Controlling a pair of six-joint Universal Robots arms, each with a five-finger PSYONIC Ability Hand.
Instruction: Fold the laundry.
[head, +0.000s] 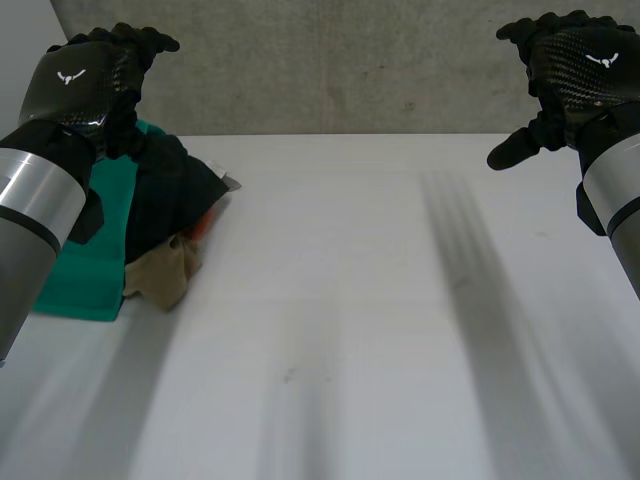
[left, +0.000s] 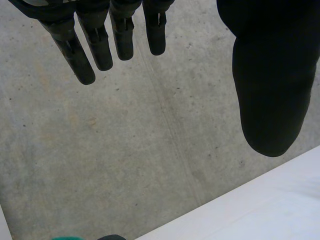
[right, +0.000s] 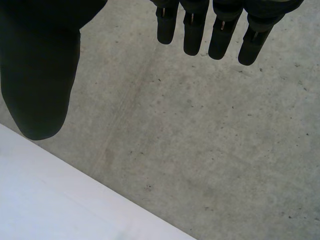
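Left hand (head: 85, 68) is raised at the table's far left, by the far end of the laundry pile (head: 150, 235), touching nothing. In its wrist view the fingers (left: 80, 55) are straight and side by side, with the thumb (left: 270, 80) well apart. The hand is open and empty, palm toward the concrete wall (head: 330, 70).

Right hand (head: 585, 65) is raised likewise at the far right, thumb jutting inward. Its wrist view shows straight fingers (right: 195, 30) and the thumb (right: 40, 75) apart, nothing held.

Both arms are held clear of the white table (head: 380, 330).

The pile sits at the table's left. Green cloth (head: 85, 275) is lowest, with black cloth (head: 170, 200) heaped on it and tan cloth (head: 165, 275) at the near side. An orange scrap (head: 205, 225) shows between the black and the tan.
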